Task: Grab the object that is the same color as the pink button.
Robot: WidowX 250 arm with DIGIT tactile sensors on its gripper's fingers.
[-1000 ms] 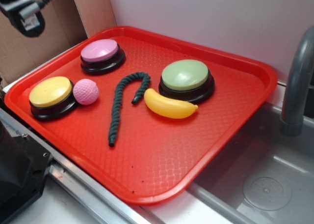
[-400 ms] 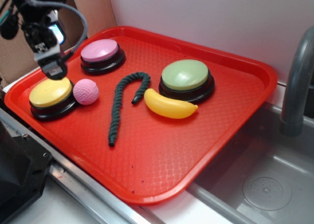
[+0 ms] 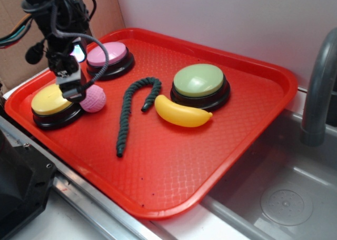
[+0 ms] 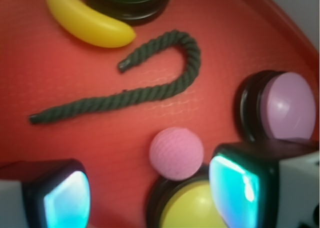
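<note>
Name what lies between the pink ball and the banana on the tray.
The dark green rope lies between the ball and the banana; both views show it.

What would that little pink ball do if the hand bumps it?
The pink ball is round, so it would probably roll across the tray. It sits against the yellow button, which may block it that way. Its dimpled surface might help grip.

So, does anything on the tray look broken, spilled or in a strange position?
Nothing stands out. The pink ball rests against the yellow button, the dark rope lies curled like a hook, and the banana looks whole.
</note>
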